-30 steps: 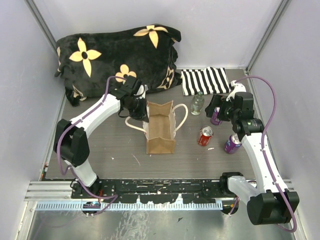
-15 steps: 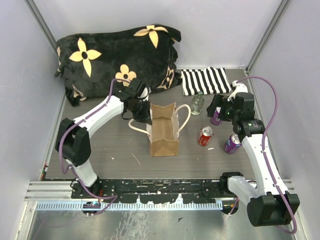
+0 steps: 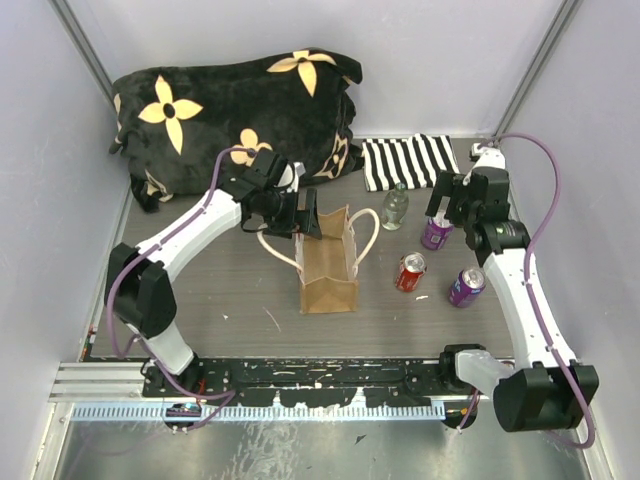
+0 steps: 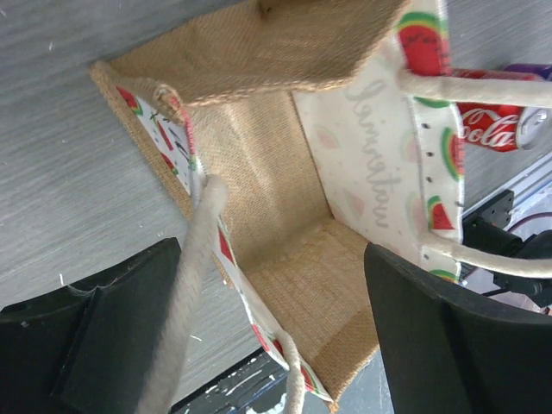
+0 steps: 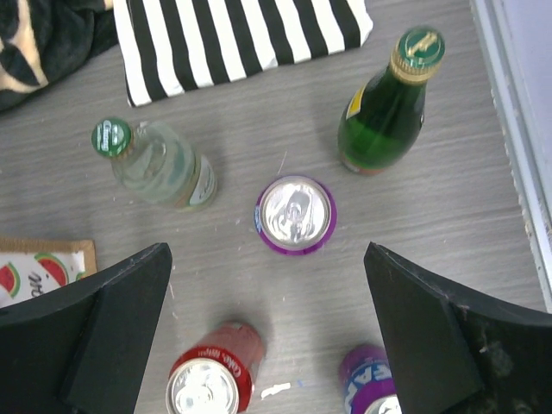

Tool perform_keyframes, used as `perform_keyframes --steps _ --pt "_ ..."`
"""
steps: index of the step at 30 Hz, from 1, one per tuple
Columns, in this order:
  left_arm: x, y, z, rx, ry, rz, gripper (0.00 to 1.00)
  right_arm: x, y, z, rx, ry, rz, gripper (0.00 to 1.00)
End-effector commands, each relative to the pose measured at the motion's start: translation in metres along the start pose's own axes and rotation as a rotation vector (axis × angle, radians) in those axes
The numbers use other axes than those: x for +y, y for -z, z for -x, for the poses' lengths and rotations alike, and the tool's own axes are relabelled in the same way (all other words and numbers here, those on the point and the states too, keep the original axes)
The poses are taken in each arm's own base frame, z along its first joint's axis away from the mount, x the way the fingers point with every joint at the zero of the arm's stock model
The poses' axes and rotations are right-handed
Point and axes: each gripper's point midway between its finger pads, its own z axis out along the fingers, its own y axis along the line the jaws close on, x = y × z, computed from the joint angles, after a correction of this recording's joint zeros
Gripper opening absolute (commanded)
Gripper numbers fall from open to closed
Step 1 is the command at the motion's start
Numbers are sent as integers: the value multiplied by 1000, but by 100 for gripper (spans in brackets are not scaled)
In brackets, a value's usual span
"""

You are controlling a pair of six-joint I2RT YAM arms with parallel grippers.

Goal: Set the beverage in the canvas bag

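Left hand (image 4: 272, 267), spread wide, straddles the coarse-woven canvas bag's (image 4: 259, 172) thick rope handle (image 4: 194, 259).

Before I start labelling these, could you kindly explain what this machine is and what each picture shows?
These are two robot arms bolted at the near edge of a table, each ending in a two-finger gripper. One picture looks down from above. The other two come from cameras on the wrists. On the table are an open canvas bag, a clear bottle, a green bottle, a red can, an upright purple can and a second purple can. A flowered cushion and a striped cloth lie at the back. The left gripper is open at the bag's rim. The right gripper hangs open above the upright purple can. Neither holds anything.
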Motion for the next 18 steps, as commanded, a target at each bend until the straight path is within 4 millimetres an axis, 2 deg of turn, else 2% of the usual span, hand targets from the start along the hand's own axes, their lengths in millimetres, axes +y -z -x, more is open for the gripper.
perform_keyframes --steps 1,7,13,18 --pt "-31 40 37 -171 -127 -76 95 -2 -6 45 -84 25 -38 100" --pt "-41 66 55 -279 -214 -82 95 -7 -29 61 -91 35 -82 96" --pt "-43 78 54 -320 -247 -89 95 -31 -51 70 -109 29 -207 93" --pt "-40 82 52 -329 -253 -87 95 -40 -59 87 -130 0 -252 91"
